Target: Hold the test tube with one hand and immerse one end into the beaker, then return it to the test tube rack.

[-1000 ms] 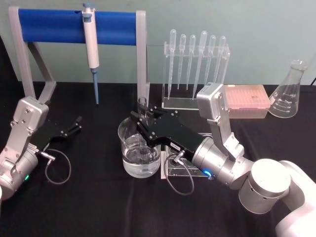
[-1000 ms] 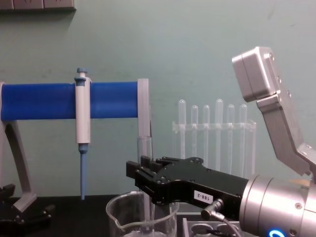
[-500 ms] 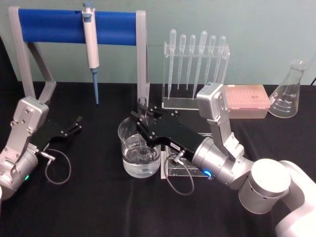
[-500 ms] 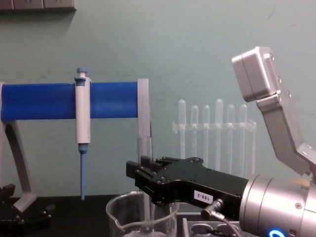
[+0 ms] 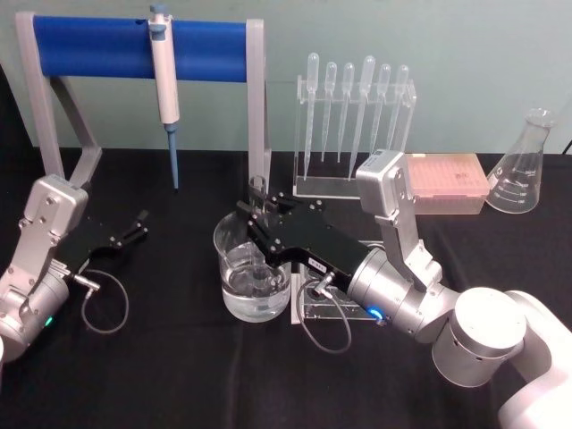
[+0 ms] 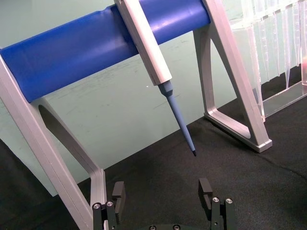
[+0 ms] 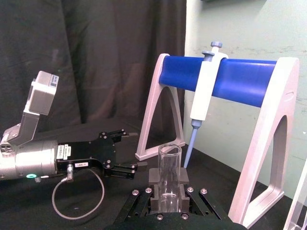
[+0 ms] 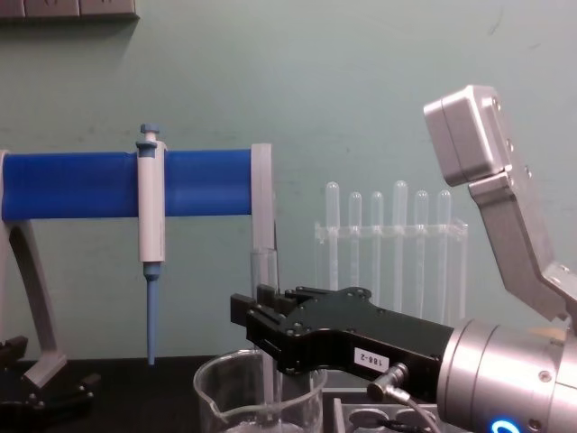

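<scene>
Your right claw (image 5: 254,217) is clamped on the test tube (image 5: 257,198), which stands upright between its jaws, directly over the beaker (image 5: 253,271) on the black bench (image 5: 179,357). From the head camera you can see the tube's open mouth poking just above the claw and water sitting in the beaker's lower part. The chest camera adds the side profile: the tube (image 8: 263,316) runs down past the beaker's rim (image 8: 260,383), though how deep its lower end sits is cut off. The right wrist camera shows the tube (image 7: 169,175) seated snugly between both jaws. Your left claw (image 5: 136,224) rests low at the bench's left side, jaws spread wide and empty, well apart from the beaker.
</scene>
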{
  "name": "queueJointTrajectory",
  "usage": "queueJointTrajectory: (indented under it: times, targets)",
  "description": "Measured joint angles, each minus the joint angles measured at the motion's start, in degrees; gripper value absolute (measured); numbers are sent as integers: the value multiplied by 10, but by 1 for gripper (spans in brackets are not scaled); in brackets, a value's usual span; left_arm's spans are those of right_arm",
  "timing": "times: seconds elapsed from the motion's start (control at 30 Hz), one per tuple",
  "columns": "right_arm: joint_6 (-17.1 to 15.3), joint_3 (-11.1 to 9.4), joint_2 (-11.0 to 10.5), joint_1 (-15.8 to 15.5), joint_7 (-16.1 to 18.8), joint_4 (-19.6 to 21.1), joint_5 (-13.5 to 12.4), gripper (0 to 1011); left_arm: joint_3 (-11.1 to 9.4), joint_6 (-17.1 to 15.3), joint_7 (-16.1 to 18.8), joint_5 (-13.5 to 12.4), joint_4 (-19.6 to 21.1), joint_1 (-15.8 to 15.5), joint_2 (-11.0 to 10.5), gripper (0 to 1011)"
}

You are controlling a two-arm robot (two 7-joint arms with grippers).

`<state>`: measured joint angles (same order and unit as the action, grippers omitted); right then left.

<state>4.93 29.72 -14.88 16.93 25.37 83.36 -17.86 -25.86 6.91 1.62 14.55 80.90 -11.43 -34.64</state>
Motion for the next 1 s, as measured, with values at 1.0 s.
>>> queueJointTrajectory:
  times: [1.0]
  targets:
    - [-78, -32, -33, 7, -14, 164, -16, 225, 0, 0, 0, 0, 0, 0, 0, 1000]
